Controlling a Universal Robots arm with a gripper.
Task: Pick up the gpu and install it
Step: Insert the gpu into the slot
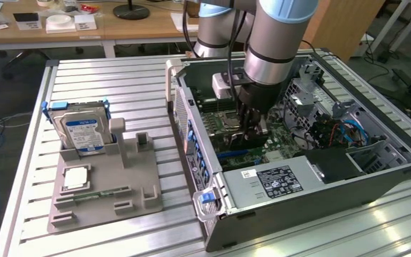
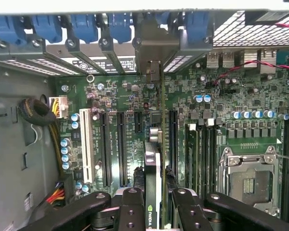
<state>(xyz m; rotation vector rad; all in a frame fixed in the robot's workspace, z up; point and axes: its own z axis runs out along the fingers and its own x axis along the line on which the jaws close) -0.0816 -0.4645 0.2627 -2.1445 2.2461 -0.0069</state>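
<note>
The pincer point(image 2: 156, 214) grips the gpu point(image 2: 154, 178) inside the computer case point(image 1: 377, 176).
The card stands on edge, clamped between the two fingers point(image 2: 131, 211). Beyond the fingertips, its end bracket point(image 2: 151, 67) lies near the case's rear wall. The motherboard point(image 2: 221, 96) lies beneath the pincer. The card's own body hides its lower edge, so slot contact cannot be determined. In the exterior view, the arm point(image 1: 277, 43) covers most of the card.
</note>
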